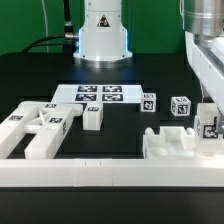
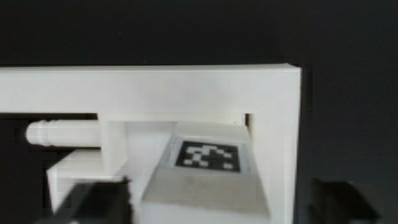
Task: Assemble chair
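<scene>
At the exterior view's right edge, the white arm [image 1: 205, 60] comes down and is cut off by the frame, so its fingers cannot be made out there. Just below it sits a tagged piece [image 1: 208, 124], touching a notched white part [image 1: 172, 145] in the lower right. A long white rail [image 1: 100, 175] crosses the foreground and hides the feet of the parts behind it. A cluster of white chair parts [image 1: 40, 125] lies at the exterior view's left, with a short bar [image 1: 93, 117] beside it. Two small tagged cubes [image 1: 148, 102] stand right of centre, well apart from the cluster. The marker board [image 1: 100, 95] lies flat on the black table [image 1: 150, 80], before the robot base [image 1: 103, 35]. A green backdrop [image 1: 25, 25] shows in the upper left.

In the wrist view, the gripper [image 2: 210, 210] stands wide open, holding nothing. Its dark fingers [image 2: 98, 205] are blurred and partly out of frame. They flank the tagged piece (contact on either side cannot be judged). Beyond it is a white frame [image 2: 151, 85] against black, with a round peg [image 2: 54, 130] beside the piece.
</scene>
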`<state>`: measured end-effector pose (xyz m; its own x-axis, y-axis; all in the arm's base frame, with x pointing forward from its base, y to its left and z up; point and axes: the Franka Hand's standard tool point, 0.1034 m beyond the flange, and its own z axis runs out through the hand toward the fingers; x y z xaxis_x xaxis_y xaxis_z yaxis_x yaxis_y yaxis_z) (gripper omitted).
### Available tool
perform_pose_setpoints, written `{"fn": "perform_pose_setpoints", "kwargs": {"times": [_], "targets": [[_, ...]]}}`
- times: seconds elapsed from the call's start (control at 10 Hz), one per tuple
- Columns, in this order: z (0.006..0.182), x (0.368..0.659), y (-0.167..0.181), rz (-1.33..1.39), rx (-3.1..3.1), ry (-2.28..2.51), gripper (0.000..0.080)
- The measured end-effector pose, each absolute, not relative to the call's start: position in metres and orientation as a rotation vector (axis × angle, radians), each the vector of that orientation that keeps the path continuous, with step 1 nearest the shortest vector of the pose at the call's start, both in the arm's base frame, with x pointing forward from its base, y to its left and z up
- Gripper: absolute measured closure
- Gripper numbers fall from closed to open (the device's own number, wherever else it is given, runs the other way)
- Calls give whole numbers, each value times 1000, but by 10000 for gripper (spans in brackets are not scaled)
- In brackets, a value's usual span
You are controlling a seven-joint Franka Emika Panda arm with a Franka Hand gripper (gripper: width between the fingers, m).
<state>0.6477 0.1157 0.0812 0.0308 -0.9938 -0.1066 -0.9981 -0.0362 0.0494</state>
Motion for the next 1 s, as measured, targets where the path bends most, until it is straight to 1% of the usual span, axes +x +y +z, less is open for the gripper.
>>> {"fn": "perform_pose_setpoints", "kwargs": {"times": [0.1, 0.2, 0.7, 0.9, 1.0], "targets": [[82, 644, 118, 200, -2332, 2057, 191], [84, 646, 118, 196, -2428, 1929, 162], [83, 646, 118, 177, -2721, 1439, 151], [82, 644, 115, 142, -2924, 1075, 151], [82, 643, 118, 134, -2969, 976, 151]]}}
